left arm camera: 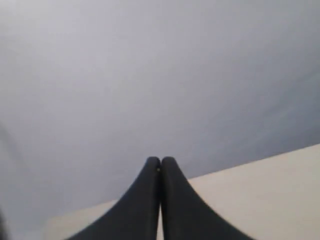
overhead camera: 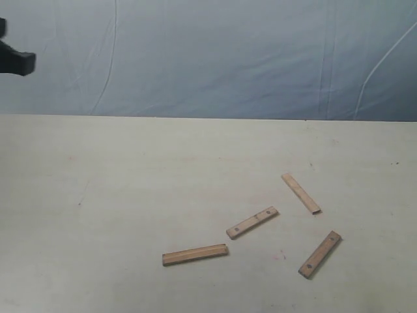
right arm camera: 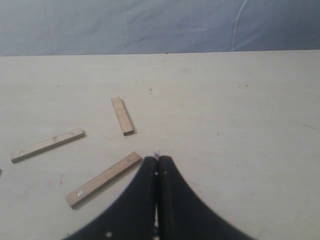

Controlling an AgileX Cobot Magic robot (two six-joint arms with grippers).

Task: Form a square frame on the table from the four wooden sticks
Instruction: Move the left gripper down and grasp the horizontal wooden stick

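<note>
Sticks scattered, both claws pressed together, nothing held.

The exterior view alone shows the full count. The four wooden sticks [overhead camera: 252, 222] lie flat on the table [overhead camera: 130, 195] toward its near right corner, each apart from the others and angled differently. Two of them show small dark holes. The right wrist view catches three of the sticks, with the right gripper [right arm camera: 158, 162] over the table, tips together. The left wrist view shows the left gripper [left arm camera: 160, 165], tips together, before blue-grey cloth [left arm camera: 150, 75] and a strip of table edge. Grippers counted: two.
</note>
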